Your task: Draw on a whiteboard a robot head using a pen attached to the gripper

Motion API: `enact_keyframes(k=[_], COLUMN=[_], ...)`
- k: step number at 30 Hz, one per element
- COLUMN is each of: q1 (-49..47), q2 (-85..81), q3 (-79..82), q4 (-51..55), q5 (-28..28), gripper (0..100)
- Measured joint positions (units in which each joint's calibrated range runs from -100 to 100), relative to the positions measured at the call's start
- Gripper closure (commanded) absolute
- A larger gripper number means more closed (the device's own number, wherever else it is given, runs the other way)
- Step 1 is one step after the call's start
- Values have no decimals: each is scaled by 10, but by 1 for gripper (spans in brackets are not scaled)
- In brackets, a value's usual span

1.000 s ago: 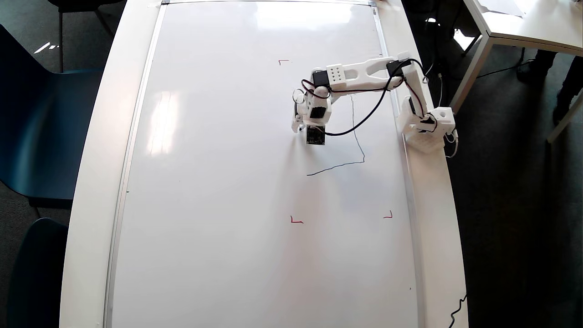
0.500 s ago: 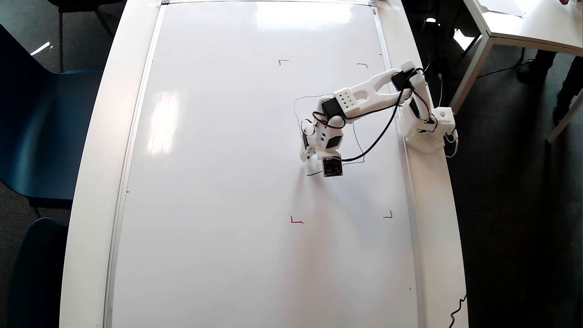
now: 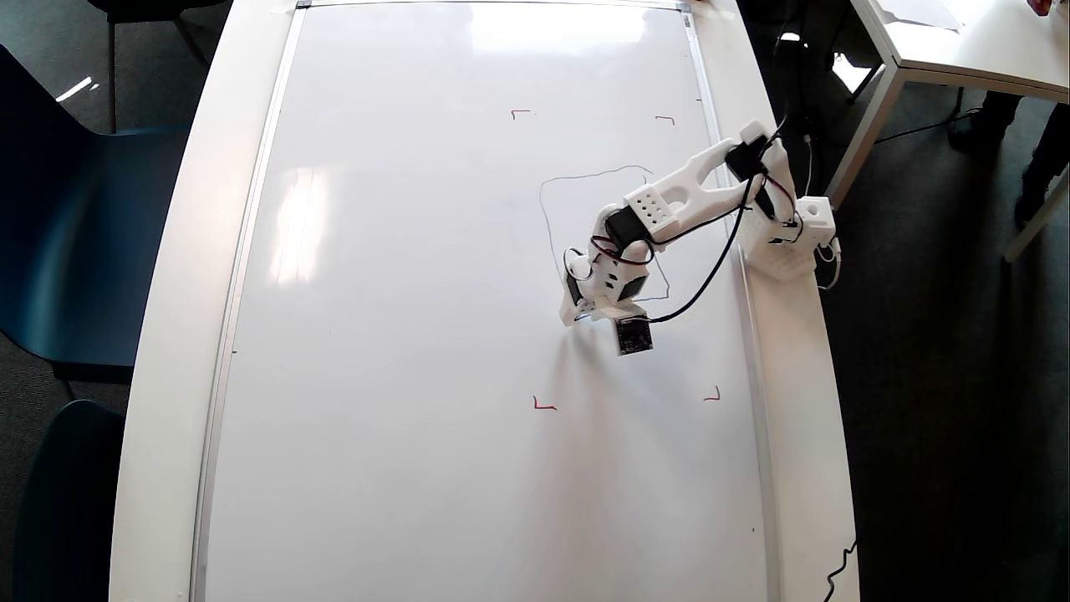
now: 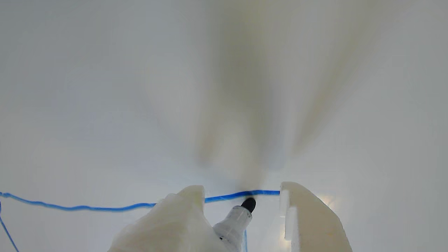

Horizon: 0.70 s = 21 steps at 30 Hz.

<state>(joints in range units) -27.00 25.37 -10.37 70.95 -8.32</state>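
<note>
White 3D-printed plastic gripper points down at the board, its 2 fingers standing apart with a gap between them. Short marker pen, pale body and dark tip, sits in that gap against the left finger in the wrist view; can't tell if the fingers actually clamp it or it's mounted. Tip is touching a thin blue line.

That line belongs to the blue hand-drawn robot head outline: overhead, only a tilted rectangle, partly hidden under the arm.

Overhead, gripper is at the outline's lower-left corner. Large glossy white whiteboard with silver frame lies flat on the white table. 4 small red corner marks box in the drawing area. White perforated arm base sits at the board's right edge.
</note>
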Motion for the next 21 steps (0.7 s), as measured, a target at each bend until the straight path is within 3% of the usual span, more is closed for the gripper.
enact_keyframes(k=[9, 21], q1=[2, 50], q2=[-2, -120], q3=[-4, 4], q4=[6, 99], q5=[0, 1], gripper=[85, 85])
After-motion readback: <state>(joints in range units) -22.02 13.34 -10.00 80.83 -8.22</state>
